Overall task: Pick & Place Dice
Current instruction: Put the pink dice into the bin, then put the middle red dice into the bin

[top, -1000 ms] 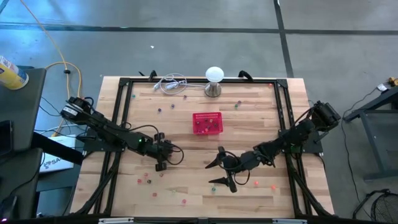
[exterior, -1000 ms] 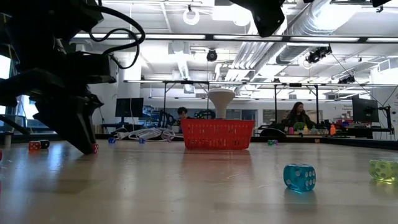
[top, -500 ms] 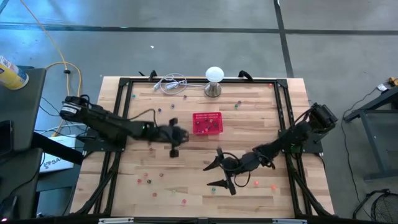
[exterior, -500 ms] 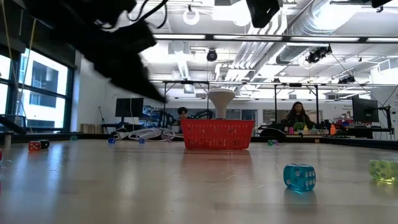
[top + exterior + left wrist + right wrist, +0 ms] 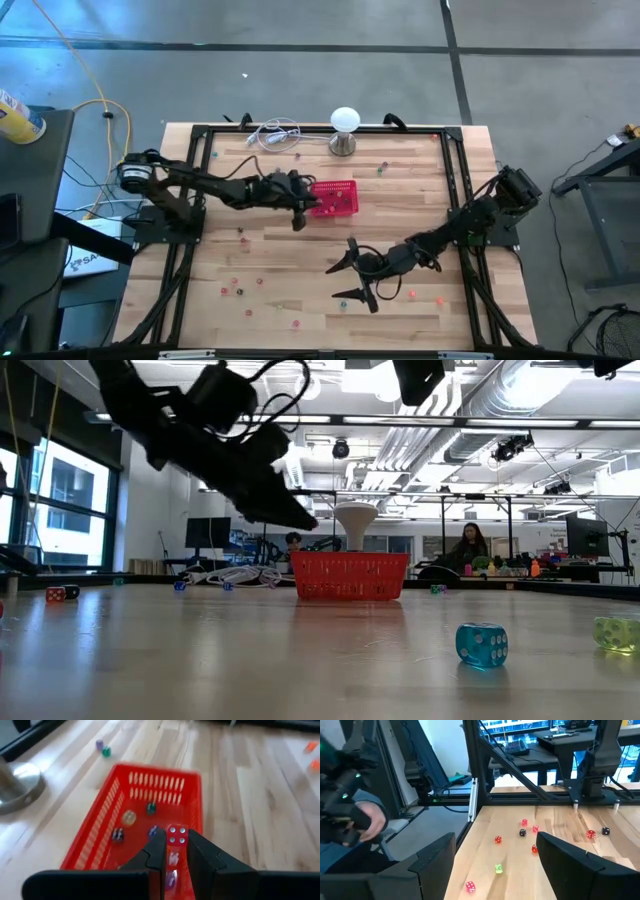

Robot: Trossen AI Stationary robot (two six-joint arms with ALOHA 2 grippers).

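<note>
My left gripper [image 5: 176, 841] hovers over the red mesh basket [image 5: 150, 805] and is shut on a red die. From above, it [image 5: 299, 207] sits at the basket's [image 5: 335, 198] left end. In the low view it [image 5: 300, 518] is well off the table. A few small dice [image 5: 129, 817] lie on the basket's floor. Other dice [image 5: 238, 290] are scattered on the wooden table, among them a blue one [image 5: 481, 644]. My right gripper [image 5: 347, 277] waits open near the table's near side, touching nothing [image 5: 495, 865]. My left gripper pinches a red die with white pips [image 5: 176, 834] between its two fingertips [image 5: 159, 846], only at their free ends. The fingers slant down, coming from the table's left. The die is lifted clear, above the basket's inside.
A white ball lamp on a metal base [image 5: 345, 130] and a white cable [image 5: 275, 135] are at the far edge. A black frame [image 5: 200, 150] borders the table. Red dice [image 5: 498, 839] lie ahead of the right gripper. A person's hand [image 5: 365, 822] shows beyond the table.
My left gripper has risen from the table near its left side and swung toward the far edge and right, ending over the basket's left end. It stayed shut, and the red die left the table with it.
</note>
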